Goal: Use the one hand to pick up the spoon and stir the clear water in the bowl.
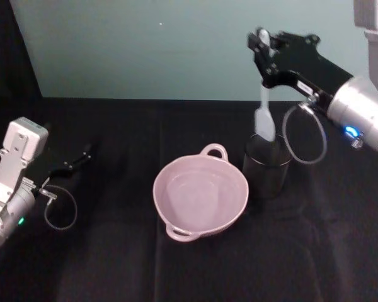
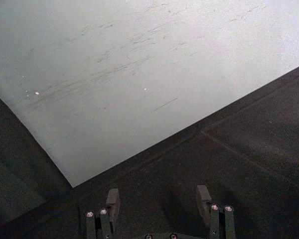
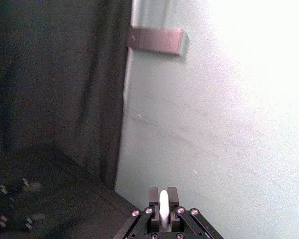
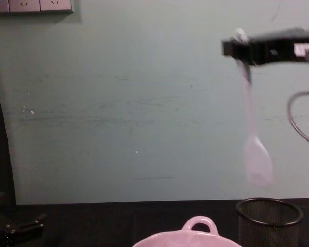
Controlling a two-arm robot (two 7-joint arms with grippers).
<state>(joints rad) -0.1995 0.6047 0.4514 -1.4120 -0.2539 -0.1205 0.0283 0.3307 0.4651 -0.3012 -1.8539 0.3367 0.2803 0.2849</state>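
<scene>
the long slim white plastic spoon point(image 1: 265, 100) hangs blade-down, clear above the black wire-mesh cup point(image 1: 266, 165), its handle top clenched in the jaws of the black elongated right gripper point(image 1: 262, 44), which reaches in level from the right on its silver wrist. the glossy pale pink round bowl point(image 1: 200, 196) sits on the black bench point(image 1: 113, 258) just left of that cup. well left of the cup, the left gripper point(image 1: 82, 155) rests low near the bench, jaws released and holding nothing.
</scene>
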